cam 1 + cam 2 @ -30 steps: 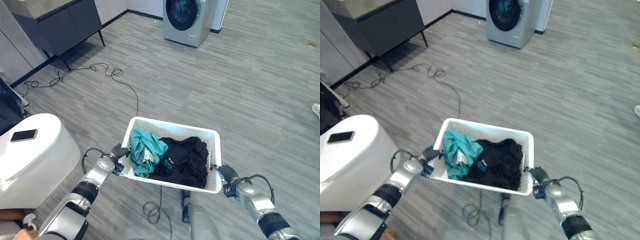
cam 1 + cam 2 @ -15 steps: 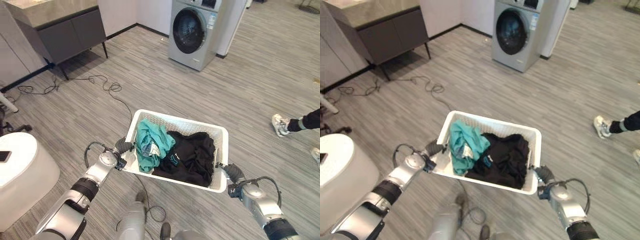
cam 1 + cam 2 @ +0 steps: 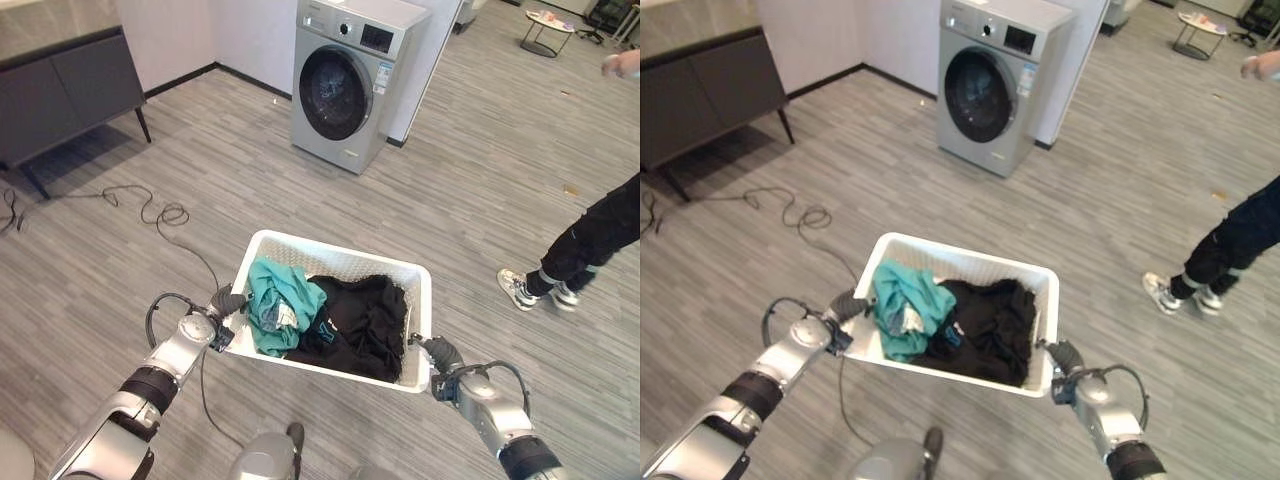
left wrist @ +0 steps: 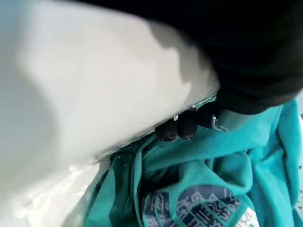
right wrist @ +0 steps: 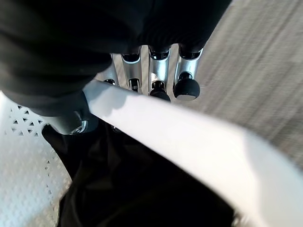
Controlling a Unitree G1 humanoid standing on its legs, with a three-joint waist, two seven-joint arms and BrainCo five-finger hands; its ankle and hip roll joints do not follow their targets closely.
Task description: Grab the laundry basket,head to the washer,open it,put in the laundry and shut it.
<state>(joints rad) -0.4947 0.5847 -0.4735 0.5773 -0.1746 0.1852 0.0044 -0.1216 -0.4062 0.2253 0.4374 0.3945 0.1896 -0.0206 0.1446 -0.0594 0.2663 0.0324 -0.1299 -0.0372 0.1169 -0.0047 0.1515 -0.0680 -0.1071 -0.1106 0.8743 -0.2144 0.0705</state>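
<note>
The white laundry basket [image 3: 419, 300] is held between both hands: the left robot hand [image 3: 222, 303] is curled over one rim, the right robot hand [image 3: 441, 353] over the opposite rim. Teal and black laundry [image 3: 370, 315] (heaped loosely) is carried inside; the washer [image 3: 345, 82] is seen well beyond them.

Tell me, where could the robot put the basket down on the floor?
Bare floor lies between the basket and the washer, and right of the washer toward the person. Left of the basket a cable crowds the floor. Both hands grip the basket's rim.
</note>
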